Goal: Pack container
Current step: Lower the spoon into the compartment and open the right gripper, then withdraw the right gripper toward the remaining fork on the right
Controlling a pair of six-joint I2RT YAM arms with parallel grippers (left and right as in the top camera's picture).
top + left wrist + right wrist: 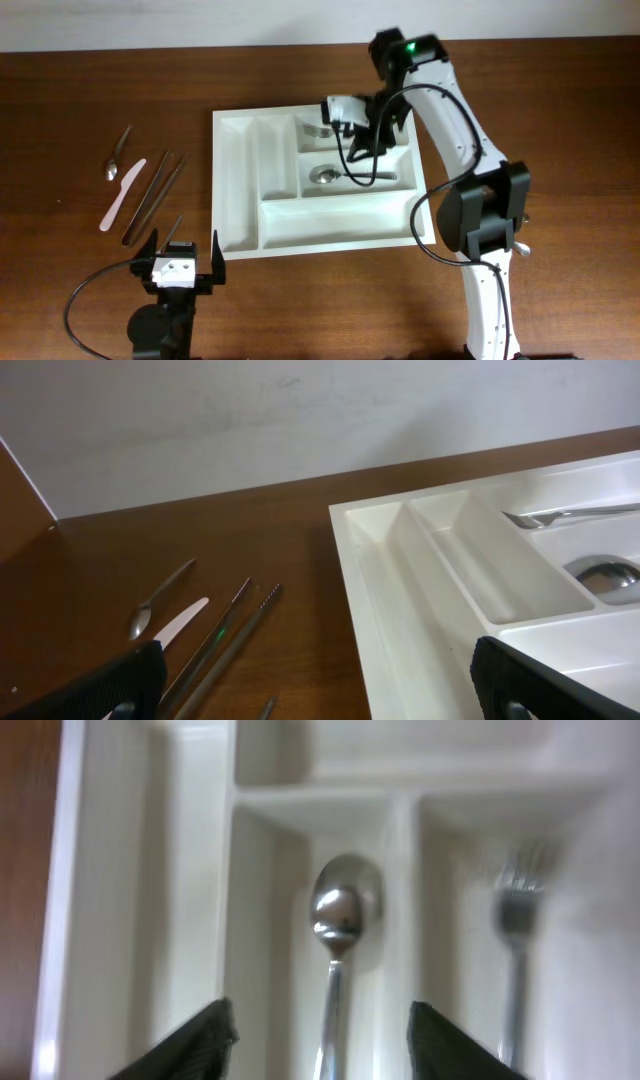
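The container (240, 190) is a white compartment tray in the middle of the table. A metal spoon (325, 176) lies in its middle long compartment, and a fork (318, 130) lies in the one behind it. My right gripper (366, 152) hovers over the spoon's handle. In the right wrist view its fingers stand open on either side of the spoon (340, 920), not touching it, with the fork (515, 950) to the right. My left gripper (180, 262) rests open and empty near the front edge, left of the tray's corner (400, 610).
Loose cutlery lies on the wood left of the tray: a small spoon (117, 155), a pale knife (122, 195), a pair of long thin tongs (155, 195) and a small piece (172, 230) close to the left gripper. A black cable loops at the front left.
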